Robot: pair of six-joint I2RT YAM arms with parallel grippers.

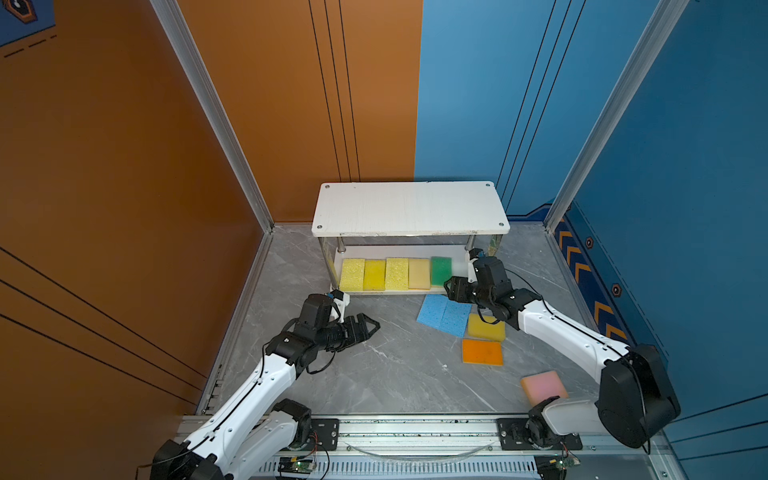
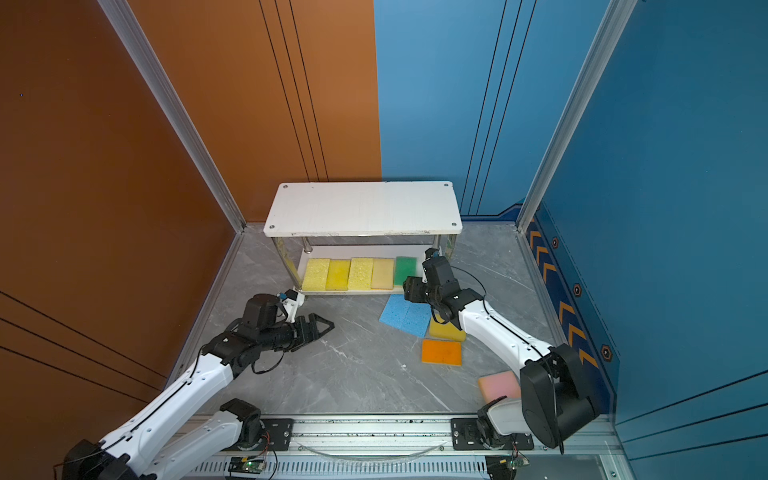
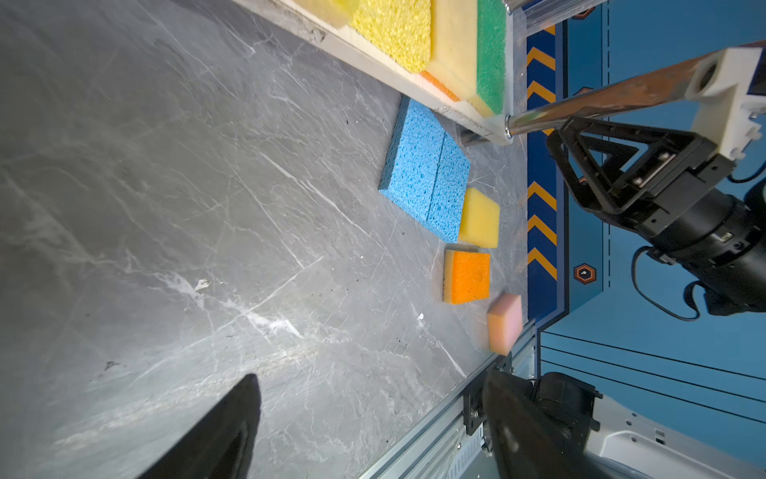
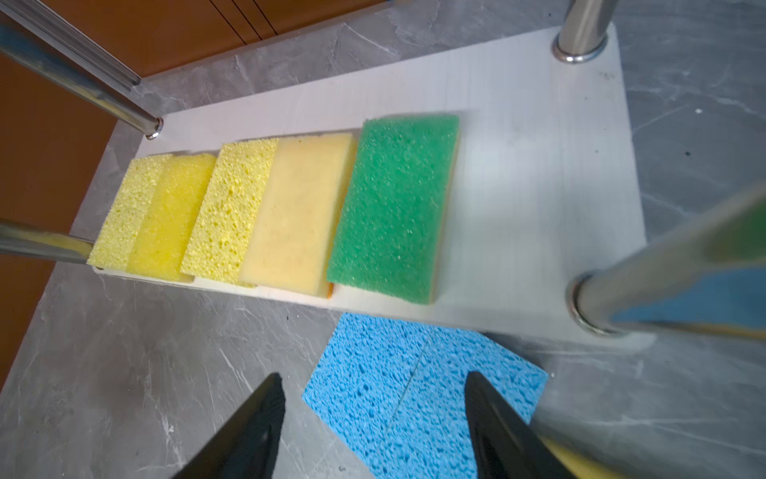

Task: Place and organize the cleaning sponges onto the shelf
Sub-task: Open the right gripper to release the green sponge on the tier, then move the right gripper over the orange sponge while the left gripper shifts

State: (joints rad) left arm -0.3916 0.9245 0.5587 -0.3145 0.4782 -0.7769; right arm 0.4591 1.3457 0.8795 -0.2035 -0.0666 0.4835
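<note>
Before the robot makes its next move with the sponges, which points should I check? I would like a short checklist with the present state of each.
1. Right gripper open, nothing held: ok.
2. Left gripper open, nothing held: ok.
3. Green sponge flat on the shelf's lower board, no gripper touching it: ok.
4. Free room on that board beside the green sponge: ok.
5. Light blue sponges separable for a single pick: cannot tell; they touch side by side.
6. All sponges shelved: not ok; the blue pair, a yellow sponge, an orange sponge and a pink sponge lie on the table.
</note>
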